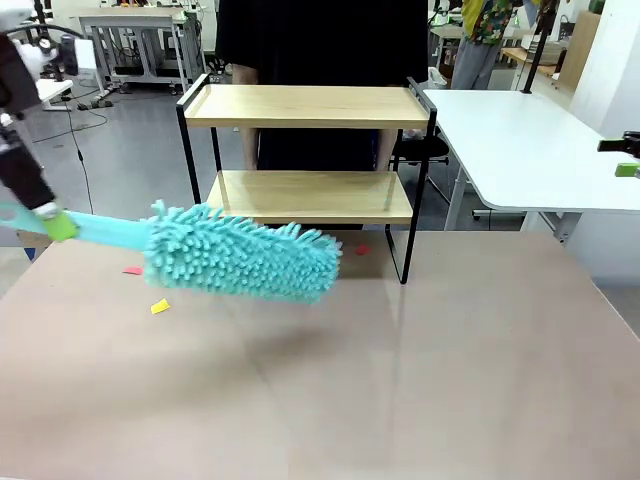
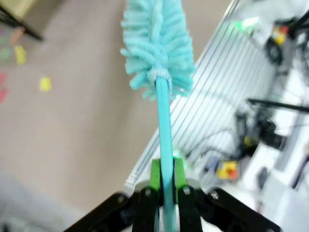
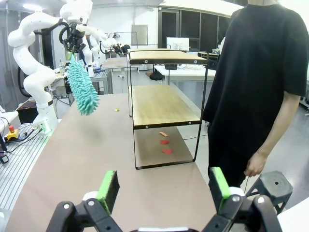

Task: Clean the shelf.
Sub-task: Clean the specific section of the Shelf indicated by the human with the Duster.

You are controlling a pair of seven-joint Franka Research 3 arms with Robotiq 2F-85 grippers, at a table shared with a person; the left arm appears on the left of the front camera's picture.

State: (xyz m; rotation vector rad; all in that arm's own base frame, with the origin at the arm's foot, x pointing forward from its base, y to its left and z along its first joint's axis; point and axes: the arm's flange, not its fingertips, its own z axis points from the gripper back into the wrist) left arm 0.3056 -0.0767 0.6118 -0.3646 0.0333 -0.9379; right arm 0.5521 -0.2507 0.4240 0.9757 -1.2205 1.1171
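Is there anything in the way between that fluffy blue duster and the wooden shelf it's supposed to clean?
Nothing visible. The left gripper holds the duster in the air near the shelf, with open space between them. The paper scraps lie flat on the table.

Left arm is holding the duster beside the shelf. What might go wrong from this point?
1. The left gripper pinches the duster far back on its thin handle, so pressing the head on a board may twist it or make it slip in the pads.
2. The fluffy head could snag the thin black frame of the shelf and shove it toward the person standing just behind.
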